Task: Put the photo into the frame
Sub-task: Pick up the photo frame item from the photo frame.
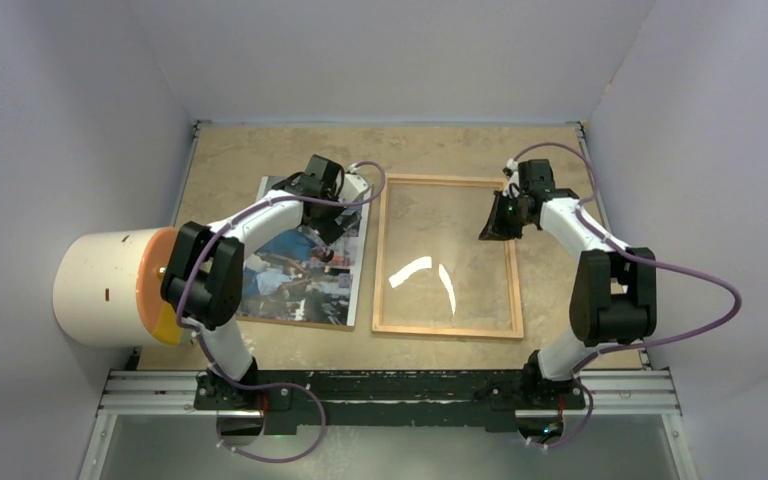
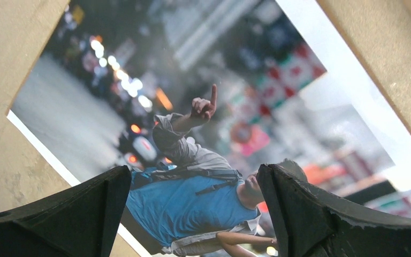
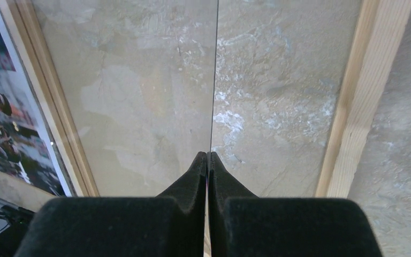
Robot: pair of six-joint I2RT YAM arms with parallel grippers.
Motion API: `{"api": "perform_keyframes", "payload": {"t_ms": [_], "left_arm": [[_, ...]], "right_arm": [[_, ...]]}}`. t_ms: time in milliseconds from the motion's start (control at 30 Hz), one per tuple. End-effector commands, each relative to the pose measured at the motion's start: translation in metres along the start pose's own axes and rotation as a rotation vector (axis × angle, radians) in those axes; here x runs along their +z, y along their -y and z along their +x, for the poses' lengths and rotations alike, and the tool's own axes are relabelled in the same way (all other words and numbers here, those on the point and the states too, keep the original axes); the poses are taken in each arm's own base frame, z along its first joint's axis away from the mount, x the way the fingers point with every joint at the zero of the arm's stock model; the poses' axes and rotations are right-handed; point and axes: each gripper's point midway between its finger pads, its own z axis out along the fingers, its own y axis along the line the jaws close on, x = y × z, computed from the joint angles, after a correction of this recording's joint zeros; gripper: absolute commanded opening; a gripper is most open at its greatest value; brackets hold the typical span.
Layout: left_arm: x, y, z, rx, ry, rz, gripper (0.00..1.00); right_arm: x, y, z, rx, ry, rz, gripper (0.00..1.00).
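Two arms are standing bolted at the near edge of the table (image 1: 260, 150). One white cylinder (image 1: 100, 290) with an orange end is sitting beside the left arm's elbow. Past the bases, one photo (image 1: 300, 285) is lying face up just left of the one frame (image 1: 450, 331) — beside it, not inside it. The left gripper (image 2: 193, 170) is hanging over the photo with its jaws spread wide, holding nothing; only its wrist view is showing the man in blue pointing upward. About level with it, the right gripper (image 3: 207, 155) is pinched closed over the frame's glass — only its own view is showing the fingers pressed together.
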Motion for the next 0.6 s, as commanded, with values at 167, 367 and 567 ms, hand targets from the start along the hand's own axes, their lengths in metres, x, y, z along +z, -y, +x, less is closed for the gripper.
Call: {"api": "perform_keyframes", "payload": {"t_ms": [167, 367, 567], "left_arm": [[-0.002, 0.010, -0.029, 0.011, 0.049, 0.039, 1.00], [-0.002, 0.010, -0.028, 0.016, 0.042, 0.033, 1.00], [0.000, 0.013, -0.029, 0.022, 0.037, 0.032, 1.00]], "right_arm": [[-0.012, -0.006, -0.029, -0.088, 0.018, 0.028, 0.00], [-0.013, -0.011, -0.026, -0.090, 0.002, 0.001, 0.00], [-0.014, -0.013, -0.023, -0.081, -0.003, -0.012, 0.00]]}}
